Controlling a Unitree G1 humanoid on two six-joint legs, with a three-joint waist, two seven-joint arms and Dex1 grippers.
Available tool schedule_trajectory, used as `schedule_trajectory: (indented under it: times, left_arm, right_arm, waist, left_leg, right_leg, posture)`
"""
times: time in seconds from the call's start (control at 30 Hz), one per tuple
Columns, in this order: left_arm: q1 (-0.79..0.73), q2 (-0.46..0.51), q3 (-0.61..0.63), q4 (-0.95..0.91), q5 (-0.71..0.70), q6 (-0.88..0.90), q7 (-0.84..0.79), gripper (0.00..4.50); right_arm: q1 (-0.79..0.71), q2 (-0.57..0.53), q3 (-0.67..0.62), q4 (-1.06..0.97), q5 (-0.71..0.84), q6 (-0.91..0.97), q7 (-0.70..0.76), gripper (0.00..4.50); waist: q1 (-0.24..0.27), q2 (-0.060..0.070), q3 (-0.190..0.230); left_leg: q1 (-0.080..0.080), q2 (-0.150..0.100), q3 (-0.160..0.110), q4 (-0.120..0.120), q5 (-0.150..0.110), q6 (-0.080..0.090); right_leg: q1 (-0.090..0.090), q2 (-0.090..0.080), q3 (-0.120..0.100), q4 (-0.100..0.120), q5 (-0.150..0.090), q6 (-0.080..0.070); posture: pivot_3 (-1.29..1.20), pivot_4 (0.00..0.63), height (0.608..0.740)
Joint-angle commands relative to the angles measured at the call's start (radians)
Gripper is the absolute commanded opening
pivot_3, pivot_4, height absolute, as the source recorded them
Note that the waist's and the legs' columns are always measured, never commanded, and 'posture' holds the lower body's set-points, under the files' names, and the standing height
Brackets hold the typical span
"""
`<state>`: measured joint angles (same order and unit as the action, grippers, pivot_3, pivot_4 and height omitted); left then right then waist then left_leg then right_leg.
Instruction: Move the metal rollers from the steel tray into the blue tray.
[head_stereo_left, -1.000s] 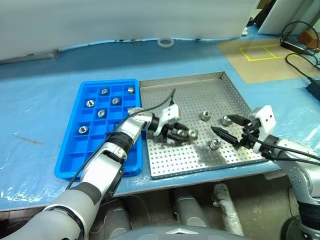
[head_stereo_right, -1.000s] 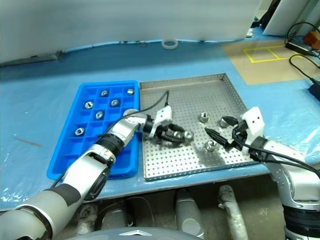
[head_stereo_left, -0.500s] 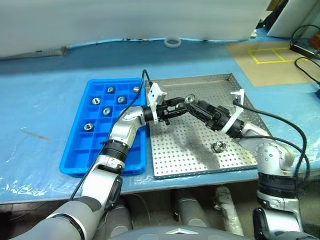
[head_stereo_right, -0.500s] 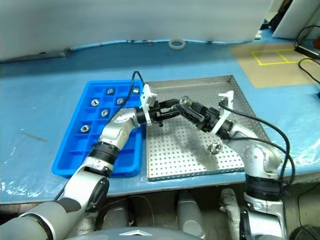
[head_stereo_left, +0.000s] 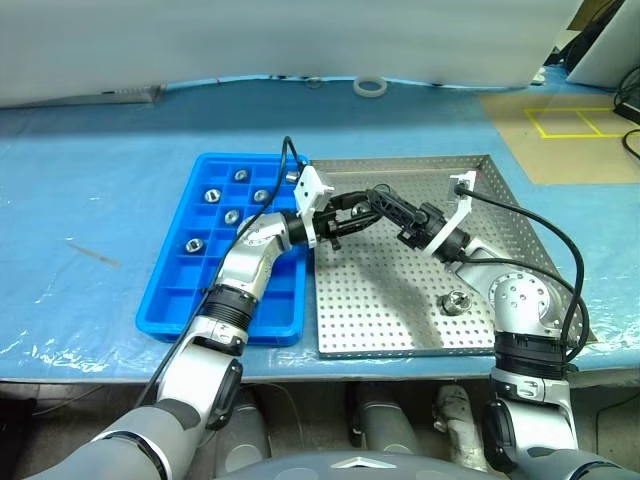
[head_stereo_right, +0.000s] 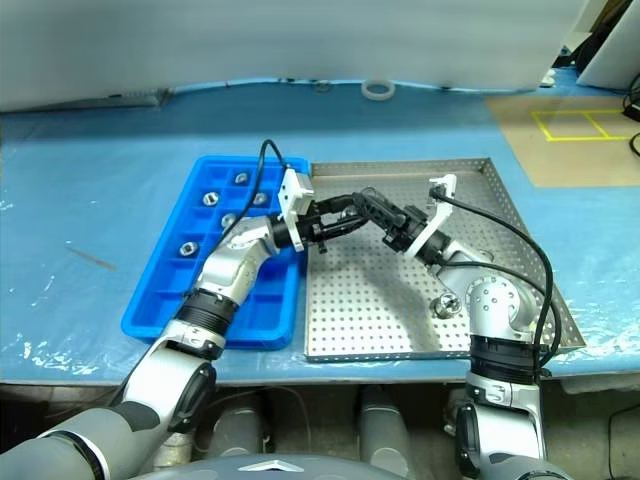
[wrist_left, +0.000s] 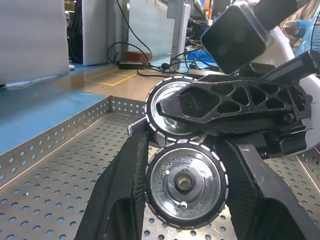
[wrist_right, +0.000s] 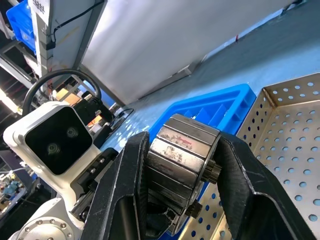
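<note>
**Q:** Where are the rollers, and how do they lie?

**A:** My left gripper (head_stereo_left: 345, 212) and right gripper (head_stereo_left: 385, 205) meet in the air over the steel tray (head_stereo_left: 400, 300), near its edge beside the blue tray (head_stereo_left: 170, 300). My left fingers (wrist_left: 127, 180) are clamped on the curved rim of the lower roller (wrist_left: 184, 182). Its flat face and centre hole look back along the fingers, so its long axis runs level, along the gripper. The upper roller (wrist_left: 167, 107) touches it from above, axis parallel. My right gripper pinches that one by its end faces, with one finger (wrist_left: 235, 102) lying across the face.

**Q:** What is the count?

**A:** There are two rollers in my grippers and two loose rollers (head_stereo_left: 457, 300) on the steel tray's perforated floor. I count six seated rollers (head_stereo_left: 211, 196) in the blue tray, one per compartment.
</note>
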<state>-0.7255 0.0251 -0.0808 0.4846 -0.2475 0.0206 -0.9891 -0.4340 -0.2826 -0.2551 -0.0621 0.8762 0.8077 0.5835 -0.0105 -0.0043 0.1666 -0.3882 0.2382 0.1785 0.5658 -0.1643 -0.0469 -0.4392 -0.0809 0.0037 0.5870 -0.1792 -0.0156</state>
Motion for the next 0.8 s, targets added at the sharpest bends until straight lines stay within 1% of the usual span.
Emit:
schedule_trajectory:
  times: [0.03,0.2,0.23,0.27,0.37,0.4,0.47,0.5,0.53,0.63,0.67,0.73,0.8]
  left_arm:
    - [-0.003,0.01,0.045,-0.048,-0.035,-0.019,0.045,1.73]
    - [0.011,0.008,0.104,-0.093,-0.112,0.062,0.116,1.73]
    - [0.011,-0.002,0.138,-0.109,-0.158,0.102,0.149,1.73]
    - [0.009,-0.024,0.2,-0.136,-0.244,0.16,0.207,1.73]
    - [0.013,-0.065,0.336,-0.21,-0.44,0.276,0.349,1.73]
    - [0.021,-0.071,0.368,-0.236,-0.486,0.299,0.387,1.73]
    - [0.033,-0.078,0.412,-0.273,-0.545,0.329,0.446,1.73]
    - [0.042,-0.077,0.424,-0.291,-0.56,0.339,0.466,1.73]
    - [0.05,-0.074,0.43,-0.308,-0.568,0.347,0.48,1.73]
    - [0.075,-0.061,0.434,-0.355,-0.581,0.364,0.508,1.73]
    - [0.081,-0.055,0.438,-0.368,-0.589,0.371,0.516,1.73]
    - [0.103,-0.023,0.434,-0.41,-0.588,0.391,0.515,1.73]
    - [0.15,0.044,0.42,-0.473,-0.559,0.412,0.506,1.73]
  right_arm:
    - [-0.032,0.011,-0.035,0.012,0.007,-0.053,-0.013,1.52]
    - [-0.097,0.054,-0.106,0.052,0.109,-0.058,-0.038,1.52]
    - [-0.121,0.072,-0.148,0.067,0.177,-0.055,-0.058,1.52]
    - [-0.157,0.097,-0.202,0.087,0.277,-0.057,-0.099,1.52]
    - [-0.236,0.147,-0.312,0.146,0.506,-0.068,-0.197,1.52]
    - [-0.251,0.154,-0.329,0.166,0.547,-0.066,-0.21,1.52]
    - [-0.266,0.159,-0.336,0.196,0.58,-0.06,-0.226,1.52]
    - [-0.267,0.157,-0.319,0.206,0.564,-0.051,-0.224,1.52]
    - [-0.26,0.144,-0.276,0.204,0.514,-0.042,-0.211,1.52]
    - [-0.211,0.077,-0.064,0.144,0.294,-0.021,-0.106,1.52]
    - [-0.201,0.062,-0.008,0.128,0.243,-0.021,-0.08,1.52]
    - [-0.184,0.022,0.1,0.113,0.132,-0.047,-0.01,1.52]
    - [-0.172,-0.027,0.217,0.109,0.0,-0.092,0.067,1.52]
  waist:
    - [-0.001,0.0,0.0]
    - [-0.001,0.0,0.0]
    - [0.0,0.0,0.0]
    - [0.001,0.0,0.0]
    - [0.006,0.001,0.001]
    - [0.006,0.001,0.001]
    - [0.007,0.001,0.001]
    - [0.009,0.001,0.001]
    - [0.011,0.001,0.001]
    - [0.024,0.001,0.001]
    - [0.027,0.001,0.001]
    - [0.035,0.001,0.001]
    - [0.04,0.001,0.001]
  left_leg:
    - [0.0,0.0,0.0,0.0,0.0,-0.001]
    - [0.002,0.001,0.0,-0.003,0.002,-0.003]
    - [0.002,0.001,0.0,-0.004,0.002,-0.003]
    - [0.002,0.001,0.0,-0.004,0.002,-0.003]
    - [0.0,0.0,0.001,-0.003,0.002,-0.003]
    - [0.0,0.0,0.001,-0.003,0.002,-0.003]
    - [0.002,0.001,0.001,-0.004,0.002,-0.003]
    - [0.002,0.002,0.0,-0.004,0.002,-0.003]
    - [0.001,0.002,0.0,-0.005,0.002,-0.004]
    - [-0.001,0.002,0.0,-0.005,0.003,-0.005]
    - [-0.001,0.002,0.0,-0.005,0.004,-0.007]
    - [-0.001,0.002,-0.001,-0.006,0.006,-0.01]
    - [-0.001,0.003,-0.001,-0.007,0.006,-0.01]
  right_leg:
    - [0.0,0.0,0.0,0.0,0.0,0.0]
    - [-0.001,0.0,0.001,0.001,0.0,0.0]
    - [-0.001,0.0,0.0,0.001,0.0,0.0]
    - [-0.001,0.0,0.0,0.001,0.0,0.0]
    - [-0.003,0.0,0.001,0.001,0.0,0.0]
    - [-0.003,0.0,0.001,0.001,0.0,0.0]
    - [-0.002,0.004,0.001,0.001,0.0,0.0]
    - [-0.002,0.004,0.0,0.001,0.0,0.0]
    - [-0.002,0.004,0.0,0.0,0.0,0.0]
    - [-0.003,0.004,-0.001,-0.001,0.0,0.0]
    - [-0.003,0.004,-0.001,-0.001,0.0,0.0]
    - [-0.003,0.004,-0.002,-0.001,0.0,0.0]
    - [-0.003,0.004,-0.002,-0.001,0.0,0.0]
  posture:
    - [-0.32,0.15,0.74]
    - [-0.29,0.15,0.74]
    - [-0.27,0.15,0.74]
    - [-0.26,0.15,0.74]
    - [-0.23,0.15,0.74]
    - [-0.22,0.15,0.74]
    - [-0.2,0.15,0.74]
    - [-0.18,0.15,0.74]
    - [-0.17,0.15,0.74]
    - [-0.15,0.15,0.74]
    - [-0.15,0.15,0.74]
    - [-0.14,0.15,0.74]
    - [-0.14,0.15,0.74]
